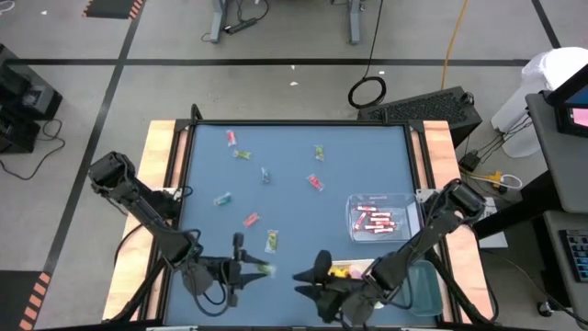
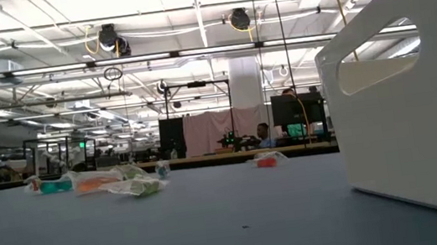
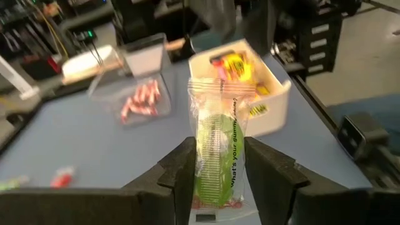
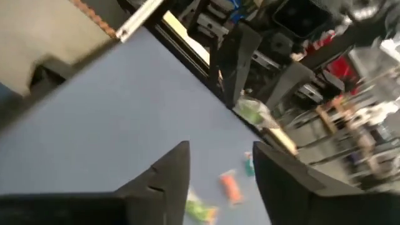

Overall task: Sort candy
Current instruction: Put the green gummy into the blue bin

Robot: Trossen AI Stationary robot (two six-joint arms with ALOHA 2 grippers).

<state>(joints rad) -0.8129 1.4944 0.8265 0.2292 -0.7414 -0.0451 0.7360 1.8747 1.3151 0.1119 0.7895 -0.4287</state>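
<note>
My left gripper (image 1: 250,268) is near the table's near edge, shut on a clear packet with a green sweet (image 3: 217,156), which also shows in the high view (image 1: 266,268). My right gripper (image 1: 308,279) is open just to its right, beside a white tray (image 1: 354,269) holding yellow packets (image 3: 234,65). It touches nothing. A clear tray (image 1: 397,207) holds pink-red sticks (image 1: 374,221). Several loose sweets lie on the blue mat, among them a green one (image 1: 272,241), a red one (image 1: 251,220) and a teal one (image 1: 222,198). My left gripper pinches the clear packet's lower half (image 3: 215,178) between its two fingers (image 3: 181,172), one on each long side edge. The fingers reach level from the table's left, along the packet. The packet's sealed end (image 3: 215,87) sticks out past the fingertips toward the white tray, off the mat.
A teal-tinted tray (image 1: 424,287) sits at the near right corner. In the low view the white tray (image 2: 417,88) fills the right side, with loose sweets (image 2: 138,186) farther back. The mat's middle, between the scattered sweets, is free. Wooden edges (image 1: 163,156) flank the mat.
</note>
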